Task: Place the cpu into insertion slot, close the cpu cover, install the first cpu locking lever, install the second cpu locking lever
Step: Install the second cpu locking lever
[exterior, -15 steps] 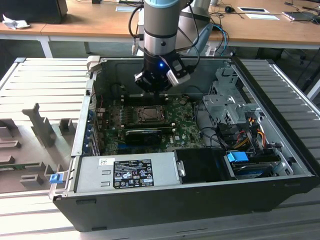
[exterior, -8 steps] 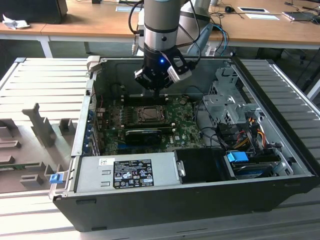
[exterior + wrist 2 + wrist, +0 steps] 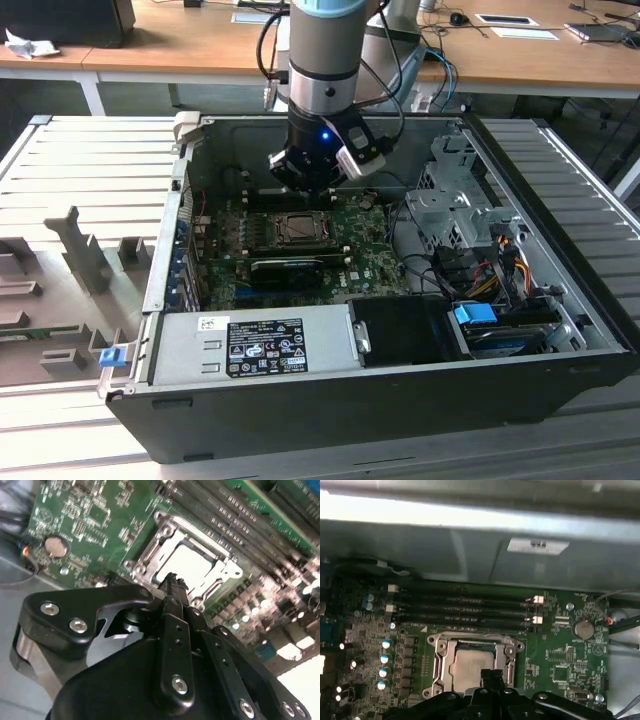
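Closest to your second wrist camera is the black gripper point(image 3: 172, 587), and its fingers point(image 3: 176, 630) are pressed together with nothing between them. You can see the fingertips hanging just above the near edge of the insertion slot point(image 3: 192, 562), and whether they touch it you cannot tell. In both wrist views the cpu point(image 3: 470, 667) already lies flat inside the slot, with its pale metal face up. You see the cpu cover point(image 3: 475, 642) lying down around the chip as a silvery frame, with the chip showing through its cut-out middle. Whether the locking levers are fastened, you cannot tell. Beside the slot you find long black memory slots point(image 3: 465, 610) and a round coin battery point(image 3: 583, 628) on the green motherboard point(image 3: 560, 660). In the exterior view the arm point(image 3: 322, 70) reaches down into the open computer case point(image 3: 330, 400), and its gripper point(image 3: 305, 178) hangs over the socket point(image 3: 300, 229) on the board. The case rests on a grey ribbed bench point(image 3: 80, 180).
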Action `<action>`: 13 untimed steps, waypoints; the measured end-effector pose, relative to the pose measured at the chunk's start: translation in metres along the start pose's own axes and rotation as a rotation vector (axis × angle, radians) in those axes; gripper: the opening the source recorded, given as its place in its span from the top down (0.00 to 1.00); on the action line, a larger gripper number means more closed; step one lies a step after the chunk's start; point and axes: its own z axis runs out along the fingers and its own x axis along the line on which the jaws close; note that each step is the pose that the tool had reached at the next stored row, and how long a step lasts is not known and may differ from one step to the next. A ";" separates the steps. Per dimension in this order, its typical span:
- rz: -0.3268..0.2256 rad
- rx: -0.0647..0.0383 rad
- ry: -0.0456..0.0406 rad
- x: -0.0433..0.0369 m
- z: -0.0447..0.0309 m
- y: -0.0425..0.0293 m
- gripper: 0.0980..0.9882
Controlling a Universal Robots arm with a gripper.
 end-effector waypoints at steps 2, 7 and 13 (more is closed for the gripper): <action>0.000 0.000 -0.0001 0.0020 0.0007 -0.0125 0.99; -0.001 0.000 0.0001 0.0048 -0.0006 -0.0285 0.99; -0.003 -0.003 0.0000 0.0211 0.0005 -0.0387 0.99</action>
